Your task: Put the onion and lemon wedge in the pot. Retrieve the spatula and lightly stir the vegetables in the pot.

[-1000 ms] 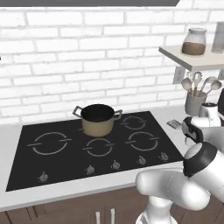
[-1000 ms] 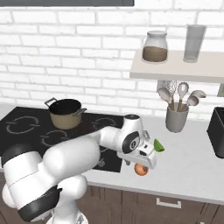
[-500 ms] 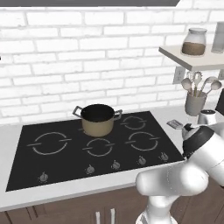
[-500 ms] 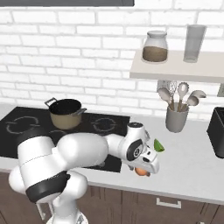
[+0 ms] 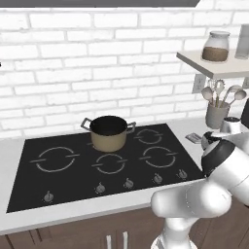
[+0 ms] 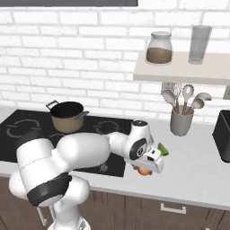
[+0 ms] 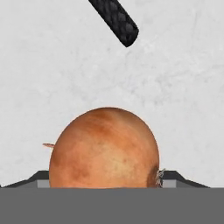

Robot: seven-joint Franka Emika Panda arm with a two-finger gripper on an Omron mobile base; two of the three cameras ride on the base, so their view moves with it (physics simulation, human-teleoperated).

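The onion [image 7: 104,148], orange-red and round, is held just above the pale counter. My gripper [image 6: 144,168] is down over it, closed on it, with one finger on each side and pressed to its skin. In the right base view the onion [image 6: 143,171] peeks out under the hand, and the bright green lemon wedge [image 6: 162,150] lies just right of the hand. The tan pot [image 6: 67,116] stands on the back of the cooktop, far left of the hand, also seen as the pot [image 5: 109,132]. A black handle end [image 7: 116,19] lies beyond the onion. A flat grey spatula head [image 5: 193,137] lies on the counter right of the cooktop.
A grey utensil cup [image 6: 182,122] with spoons and ladles stands by the wall behind the hand. Above it a shelf [image 6: 179,72] carries a jar [image 6: 159,47] and a glass [image 6: 200,38]. A dark appliance [image 6: 223,134] stands at the far right. The black cooktop [image 5: 73,170] spreads left.
The hand has dropped lower over the onion and my arm has leaned further right. The onion has been lifted slightly; the wedge and pot have stayed where they were.
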